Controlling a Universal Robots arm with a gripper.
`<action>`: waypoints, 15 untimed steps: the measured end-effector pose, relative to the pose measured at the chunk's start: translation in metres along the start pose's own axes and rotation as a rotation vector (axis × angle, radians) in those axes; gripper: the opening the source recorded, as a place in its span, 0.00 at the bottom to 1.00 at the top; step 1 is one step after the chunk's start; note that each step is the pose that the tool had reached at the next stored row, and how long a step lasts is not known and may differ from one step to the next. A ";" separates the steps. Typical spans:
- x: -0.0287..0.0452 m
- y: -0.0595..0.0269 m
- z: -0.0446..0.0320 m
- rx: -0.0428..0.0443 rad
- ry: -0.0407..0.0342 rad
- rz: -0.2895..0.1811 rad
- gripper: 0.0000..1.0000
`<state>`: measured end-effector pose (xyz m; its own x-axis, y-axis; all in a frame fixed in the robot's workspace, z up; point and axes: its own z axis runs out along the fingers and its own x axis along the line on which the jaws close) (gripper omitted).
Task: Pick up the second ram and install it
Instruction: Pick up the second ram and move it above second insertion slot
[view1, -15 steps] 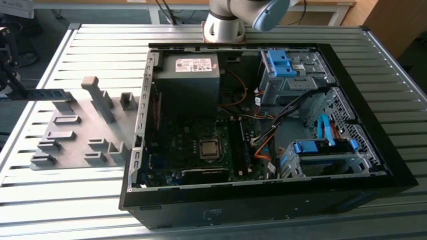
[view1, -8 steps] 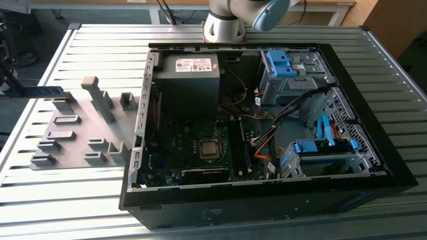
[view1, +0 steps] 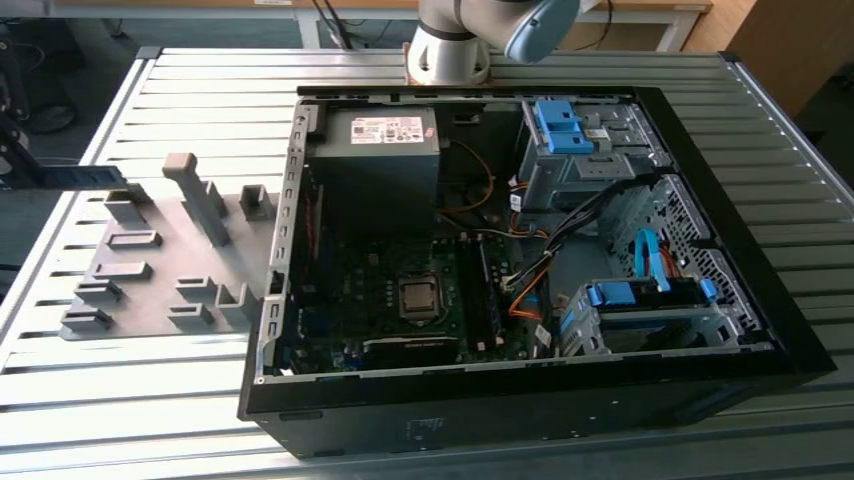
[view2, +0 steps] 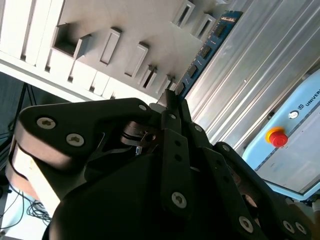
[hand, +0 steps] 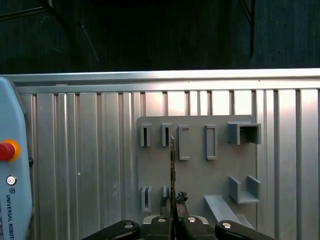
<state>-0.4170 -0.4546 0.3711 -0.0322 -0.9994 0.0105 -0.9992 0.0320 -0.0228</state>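
Over the grey holder plate, on the slatted counter, the gripper is clamping the second ram between its fingertips. It is pinching the strip across its thin faces near one end, so the strip is sticking out sideways from the jaws. That hold is probably keeping the board crosswise to the tool and its long edge free, which would suit pressing it into a slot. Whether the second ram is hanging clear of the holder blocks or touching one, I cannot tell.

In the first wrist view the strip is showing edge-on, as a bare line crossing the plate between its rows of slots. The second wrist view is presenting its flat side, with the row of black chips running away from the fingertips. The exterior view is adding the destination: the open PC case, lying on its side just beside the plate, with the motherboard facing up.
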 end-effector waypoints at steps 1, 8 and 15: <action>0.0000 0.0000 -0.0010 0.0000 0.0000 0.000 0.14; 0.0001 -0.0002 -0.0084 0.0000 0.0000 0.000 0.14; 0.0002 -0.0004 -0.0163 -0.0001 0.0001 0.000 0.14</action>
<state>-0.4170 -0.4546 0.3874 -0.0323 -0.9994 0.0106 -0.9992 0.0320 -0.0227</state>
